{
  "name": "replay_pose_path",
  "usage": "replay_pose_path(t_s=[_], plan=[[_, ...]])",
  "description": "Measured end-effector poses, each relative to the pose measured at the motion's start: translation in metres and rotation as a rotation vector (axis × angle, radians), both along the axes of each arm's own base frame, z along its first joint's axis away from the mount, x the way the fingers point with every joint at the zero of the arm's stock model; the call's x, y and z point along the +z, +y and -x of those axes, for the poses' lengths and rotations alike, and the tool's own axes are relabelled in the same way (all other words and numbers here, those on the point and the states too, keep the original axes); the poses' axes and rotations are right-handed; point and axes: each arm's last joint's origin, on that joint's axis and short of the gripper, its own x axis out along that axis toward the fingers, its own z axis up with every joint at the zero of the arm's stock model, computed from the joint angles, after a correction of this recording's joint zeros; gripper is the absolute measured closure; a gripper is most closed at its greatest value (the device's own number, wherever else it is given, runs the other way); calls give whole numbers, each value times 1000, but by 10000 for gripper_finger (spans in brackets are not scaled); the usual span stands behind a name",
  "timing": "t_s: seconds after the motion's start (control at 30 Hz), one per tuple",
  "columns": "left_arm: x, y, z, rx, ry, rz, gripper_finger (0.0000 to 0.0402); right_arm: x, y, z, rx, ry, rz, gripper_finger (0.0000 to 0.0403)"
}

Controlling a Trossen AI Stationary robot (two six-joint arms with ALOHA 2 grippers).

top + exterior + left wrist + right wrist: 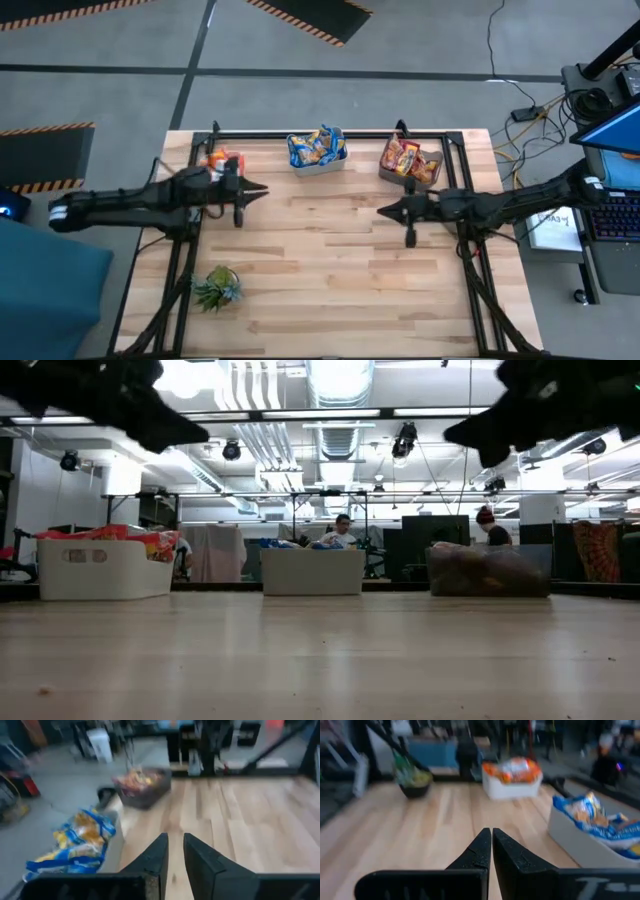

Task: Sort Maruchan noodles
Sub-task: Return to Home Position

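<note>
**High view.**
- Wooden table (330, 290).
- Left gripper (260, 189): above the table's left part, just near of the white bin (234, 163), tip pointing right.
- Right gripper (383, 210): above the right-centre, tip pointing left, well apart from the left gripper.
- Far edge, left to right:
  - the white bin with orange noodle packets (215, 158), partly hidden by the left arm;
  - grey bin (320, 168) with blue-and-yellow noodle packets (318, 147);
  - clear bin (405, 180) with red-and-orange noodle packets (402, 155).
- Small green plant (218, 288): near-left part of the table.

**Low view.**
- The three bins stand in a row at the far side, apart from one another.
- Both arms hang dark along the top.
- People (343, 530) are seated in the room beyond.

**Left wrist view.** The fingers (160, 857) are narrowly parted, with nothing between them. The blue-and-yellow packets and the clear bin lie ahead.

**Right wrist view.** The fingers (512, 855) are almost touching and hold nothing. The white bin, grey bin and plant lie beyond.
</note>
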Motion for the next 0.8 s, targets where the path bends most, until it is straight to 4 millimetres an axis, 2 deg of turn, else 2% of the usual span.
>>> replay_pose_path(t_s=[0.17, 0.33, 0.57, 0.6, 0.67, 0.8], plan=[[-31, -1, 23, 31, -168, 19, 363, -14, -10, 33, -11, -138, -30, 394], [-48, -2, 37, 58, -242, 59, 363, -16, -12, 64, -16, -333, -36, 394], [-75, -4, 46, 54, -299, 64, 363, -21, -11, 84, -6, -394, -19, 394], [-77, -4, 47, 35, -322, 74, 363, -20, -11, 86, -6, -407, -3, 394], [-71, -7, 50, -34, -371, 81, 363, -23, -12, 85, -12, -372, 33, 394], [-57, -11, 58, -130, -434, 43, 363, -16, -13, 87, -77, -343, 72, 394]])
